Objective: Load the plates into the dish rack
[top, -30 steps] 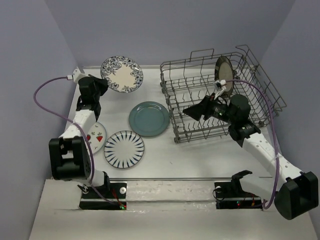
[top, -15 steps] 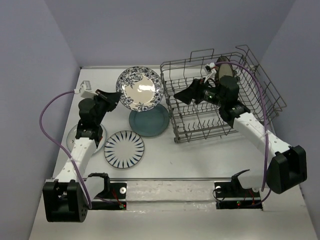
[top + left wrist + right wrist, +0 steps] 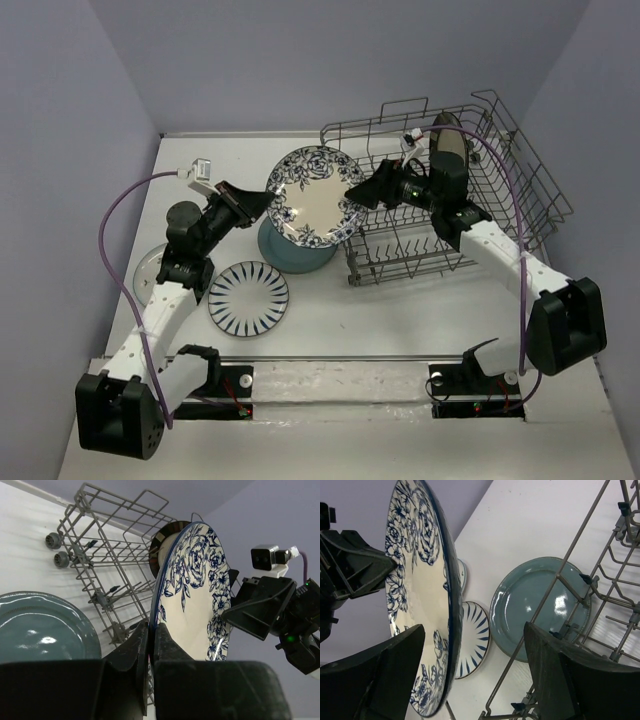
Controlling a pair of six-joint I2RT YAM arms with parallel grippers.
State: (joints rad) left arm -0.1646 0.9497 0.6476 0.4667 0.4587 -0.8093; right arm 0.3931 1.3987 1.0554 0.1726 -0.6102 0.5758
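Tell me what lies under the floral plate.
The teal plate lies below the floral plate, which the left gripper holds tilted. From above only the teal plate's near edge shows; the rest is covered.

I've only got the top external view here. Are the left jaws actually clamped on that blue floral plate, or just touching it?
Observer: Clamped. In the left wrist view the left jaws are shut on the blue-floral plate's rim.
Operator: And the right jaws?
Observer: Open, straddling the plate's opposite rim in the right wrist view.
Operator: Centred between them?
Observer: No, the rim sits close to one jaw, with a wide gap to the other.
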